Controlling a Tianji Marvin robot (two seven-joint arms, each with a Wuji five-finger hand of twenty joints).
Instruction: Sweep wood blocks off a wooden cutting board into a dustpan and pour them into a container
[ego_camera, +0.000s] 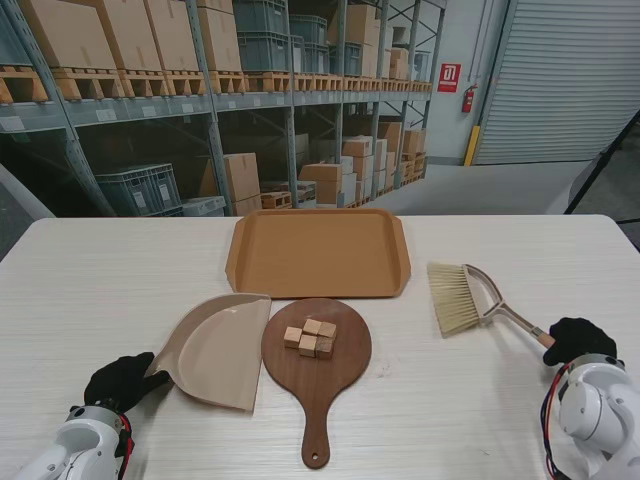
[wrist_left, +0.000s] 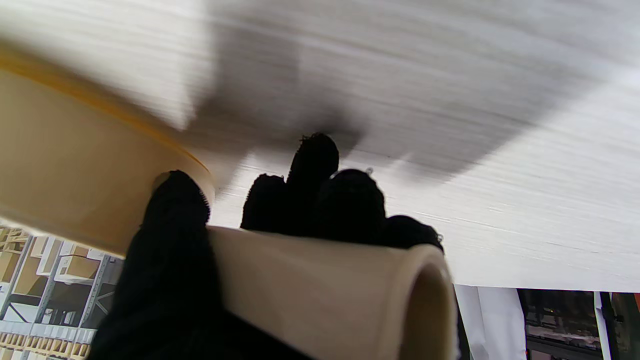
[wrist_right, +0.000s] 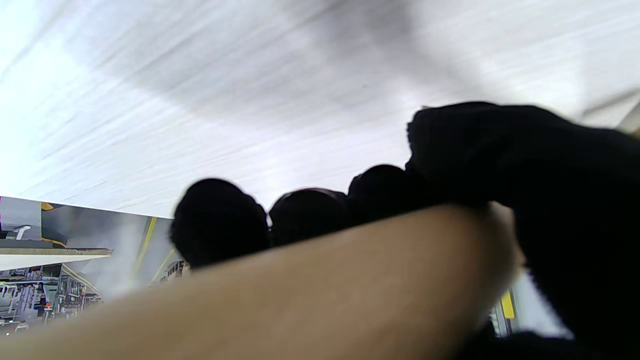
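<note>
Several small wood blocks (ego_camera: 311, 338) lie clustered on the round dark cutting board (ego_camera: 343, 365), whose handle points toward me. A beige dustpan (ego_camera: 215, 350) rests on the table just left of the board. My left hand (ego_camera: 122, 381), in a black glove, is shut on the dustpan's tubular handle (wrist_left: 320, 280). To the right of the board a brush (ego_camera: 458, 297) with pale bristles lies on the table. My right hand (ego_camera: 579, 339) is shut on the brush's wooden handle (wrist_right: 310, 285).
An orange-brown tray (ego_camera: 318, 252) sits beyond the board, at the middle of the table. The white table (ego_camera: 120, 290) ends at its far edge just behind the tray. Warehouse shelving stands behind it.
</note>
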